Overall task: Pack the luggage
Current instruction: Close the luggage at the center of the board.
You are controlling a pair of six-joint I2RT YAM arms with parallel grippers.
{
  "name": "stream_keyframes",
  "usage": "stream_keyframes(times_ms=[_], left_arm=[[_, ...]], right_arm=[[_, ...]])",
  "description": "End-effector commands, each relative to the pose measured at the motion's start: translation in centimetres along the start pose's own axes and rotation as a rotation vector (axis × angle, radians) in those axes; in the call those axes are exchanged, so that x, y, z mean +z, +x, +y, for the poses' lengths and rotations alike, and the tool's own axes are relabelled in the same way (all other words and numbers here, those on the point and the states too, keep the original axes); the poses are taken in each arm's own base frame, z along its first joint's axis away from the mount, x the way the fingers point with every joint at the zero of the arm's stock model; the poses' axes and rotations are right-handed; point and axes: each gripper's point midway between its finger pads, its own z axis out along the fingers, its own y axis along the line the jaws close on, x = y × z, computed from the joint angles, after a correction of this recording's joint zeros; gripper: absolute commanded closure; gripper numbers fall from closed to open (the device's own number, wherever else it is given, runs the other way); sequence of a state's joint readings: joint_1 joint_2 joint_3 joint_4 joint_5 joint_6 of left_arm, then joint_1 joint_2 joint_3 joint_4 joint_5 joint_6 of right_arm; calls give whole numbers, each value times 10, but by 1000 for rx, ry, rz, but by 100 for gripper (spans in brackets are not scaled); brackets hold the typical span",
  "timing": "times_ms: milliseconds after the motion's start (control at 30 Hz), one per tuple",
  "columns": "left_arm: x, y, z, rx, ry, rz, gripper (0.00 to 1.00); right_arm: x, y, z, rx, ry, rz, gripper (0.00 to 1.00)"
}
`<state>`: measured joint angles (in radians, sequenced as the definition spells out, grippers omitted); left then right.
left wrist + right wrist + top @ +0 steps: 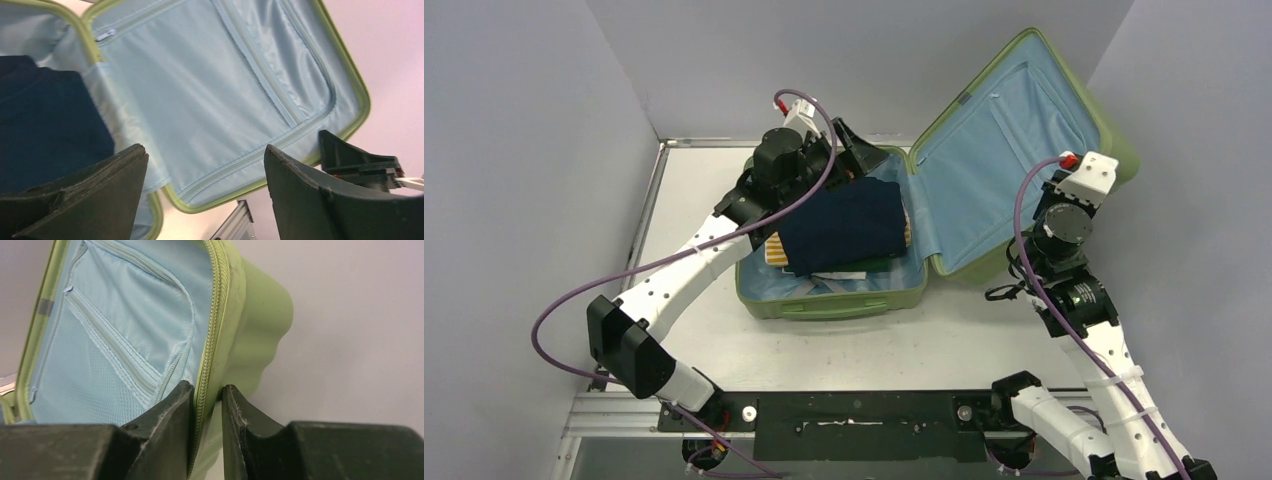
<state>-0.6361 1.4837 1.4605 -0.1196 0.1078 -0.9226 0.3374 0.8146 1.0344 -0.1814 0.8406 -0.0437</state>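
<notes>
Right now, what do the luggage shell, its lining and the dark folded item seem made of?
Luggage shell: moulded hard plastic, matte light green; its ribs hold their shape. Lining: likely thin synthetic fabric, light blue with sheen and creases. Folded item: soft navy cloth, matte; fibre unclear.

Light-green luggage (824, 306) with pale-blue lining (989, 150), navy garment (844, 225), orange-striped cloth (772, 250) beneath

- The large light-green hard-shell suitcase (210, 90) lay open, and its lid's light-blue fabric lining with a zipped panel filled most of the view.
- A folded dark navy cloth (45, 125) lay at the left, beside the hinge.
- The left gripper (205, 150) had its black fingers wide apart, holding nothing.
</notes>
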Motion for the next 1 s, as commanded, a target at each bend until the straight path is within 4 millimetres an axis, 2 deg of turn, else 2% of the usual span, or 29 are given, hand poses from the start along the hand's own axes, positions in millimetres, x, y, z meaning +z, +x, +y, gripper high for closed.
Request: stream_keyframes(times_ms=[0, 133, 167, 300, 433, 533, 567, 633, 767, 967], left_arm=[[0, -20, -68, -24, 188, -49, 16], [6, -26, -96, -38, 275, -82, 9], [8, -28, -101, -50, 293, -90, 3], [18, -35, -122, -120, 366, -113, 3], [40, -32, -147, -158, 409, -96, 3], [62, -23, -165, -192, 448, -61, 3], [77, -13, -165, -202, 447, -37, 3], [91, -9, -176, -212, 463, -18, 3], [104, -3, -187, -213, 482, 17, 3], [97, -3, -166, -205, 443, -31, 3]], right_arm=[[-28, -77, 67, 91, -426, -206, 100], [-36, -86, 85, 67, -519, -228, 100], [-38, -89, 88, 66, -534, -233, 100], [-43, -94, 93, 57, -570, -248, 100], [-45, -94, 95, 48, -583, -250, 100], [-46, -94, 95, 38, -586, -250, 100], [-46, -95, 95, 34, -588, -251, 100], [-46, -94, 95, 24, -583, -250, 100], [-44, -88, 92, 10, -558, -238, 100], [-39, -69, 88, -15, -512, -197, 100]])
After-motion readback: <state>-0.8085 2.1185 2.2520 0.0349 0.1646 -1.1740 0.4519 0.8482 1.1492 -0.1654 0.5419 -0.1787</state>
